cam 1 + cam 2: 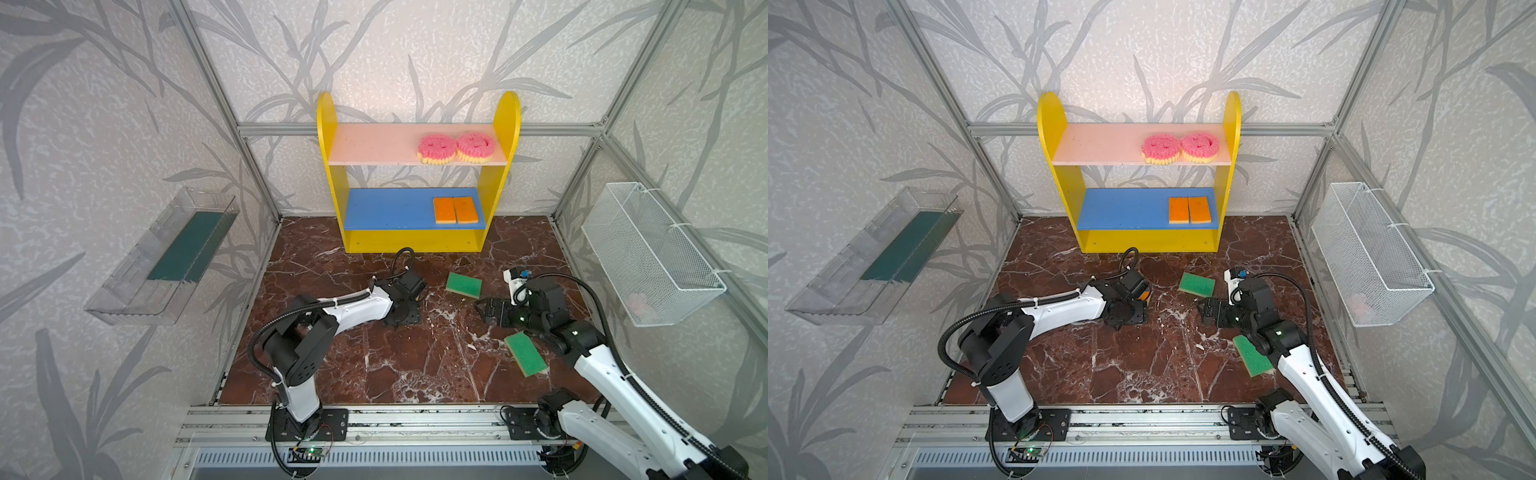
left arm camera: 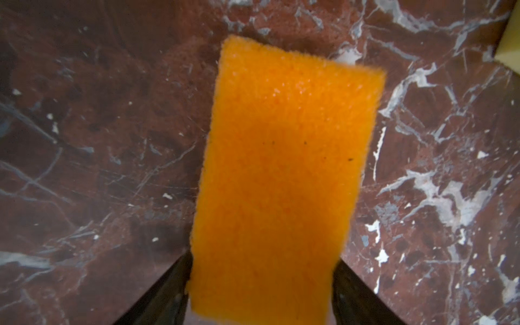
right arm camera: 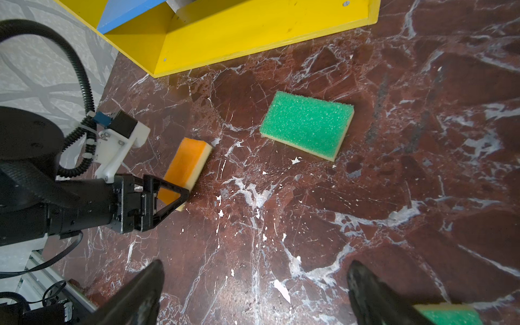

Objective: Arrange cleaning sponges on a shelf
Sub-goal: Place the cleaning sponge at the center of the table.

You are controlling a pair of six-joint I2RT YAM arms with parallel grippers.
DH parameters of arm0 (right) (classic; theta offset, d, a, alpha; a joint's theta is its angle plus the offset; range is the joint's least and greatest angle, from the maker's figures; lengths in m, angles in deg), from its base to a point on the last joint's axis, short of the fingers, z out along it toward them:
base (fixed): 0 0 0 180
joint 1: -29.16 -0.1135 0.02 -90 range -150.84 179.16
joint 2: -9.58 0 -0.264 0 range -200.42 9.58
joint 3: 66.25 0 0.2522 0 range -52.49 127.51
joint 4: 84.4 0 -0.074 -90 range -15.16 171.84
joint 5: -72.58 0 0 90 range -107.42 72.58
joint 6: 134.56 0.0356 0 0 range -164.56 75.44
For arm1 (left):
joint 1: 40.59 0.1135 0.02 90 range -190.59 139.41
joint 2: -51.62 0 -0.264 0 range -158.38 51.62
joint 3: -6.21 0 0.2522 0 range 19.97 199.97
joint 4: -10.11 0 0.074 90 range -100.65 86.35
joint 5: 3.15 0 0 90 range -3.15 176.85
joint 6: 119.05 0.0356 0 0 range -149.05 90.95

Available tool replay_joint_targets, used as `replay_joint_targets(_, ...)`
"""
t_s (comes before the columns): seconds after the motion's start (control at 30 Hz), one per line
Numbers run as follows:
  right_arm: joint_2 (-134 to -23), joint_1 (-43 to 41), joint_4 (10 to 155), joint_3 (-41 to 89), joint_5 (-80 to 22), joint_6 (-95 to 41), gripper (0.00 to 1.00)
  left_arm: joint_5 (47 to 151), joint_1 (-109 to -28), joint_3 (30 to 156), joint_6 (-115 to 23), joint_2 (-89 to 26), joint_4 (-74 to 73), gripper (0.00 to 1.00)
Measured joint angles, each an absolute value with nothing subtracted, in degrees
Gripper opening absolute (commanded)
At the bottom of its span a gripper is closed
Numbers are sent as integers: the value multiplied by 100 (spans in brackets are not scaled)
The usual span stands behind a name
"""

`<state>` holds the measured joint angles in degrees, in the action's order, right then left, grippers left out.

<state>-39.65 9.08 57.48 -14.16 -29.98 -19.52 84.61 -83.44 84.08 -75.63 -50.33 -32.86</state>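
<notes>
Left tool (image 2: 261, 287) straddles orange sponge (image 2: 281, 168), pinching or not I cannot tell; right tool (image 3: 256, 263) spread, empty; squeeze 2 long edges squarely, lift level.

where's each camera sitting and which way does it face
Top views: high in front, looking down and back at the shelf; left arm and right arm show.
Left wrist: on the left arm, looking down at the orange sponge; left fingers flank it.
Right wrist: looking across the table at a green sponge; right fingers show.
Both wrist views share the orange sponge.
</notes>
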Motion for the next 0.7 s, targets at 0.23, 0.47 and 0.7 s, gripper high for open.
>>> replay_joint_targets(0.23,-4052,908,5689,-1409,-3148,-2055,99,8518,-8348,8616,-7557,-4939,-3216,96)
replay_joint_targets(0.47,-4522,500,5199,-1033,-2936,-2202,99,8596,-8350,7960,-7561,-3914,-2827,98)
replay_joint_targets(0.7,-5289,-1389,5180,-603,-1577,-1524,99,8548,-8160,7020,-7511,-2491,-2945,99)
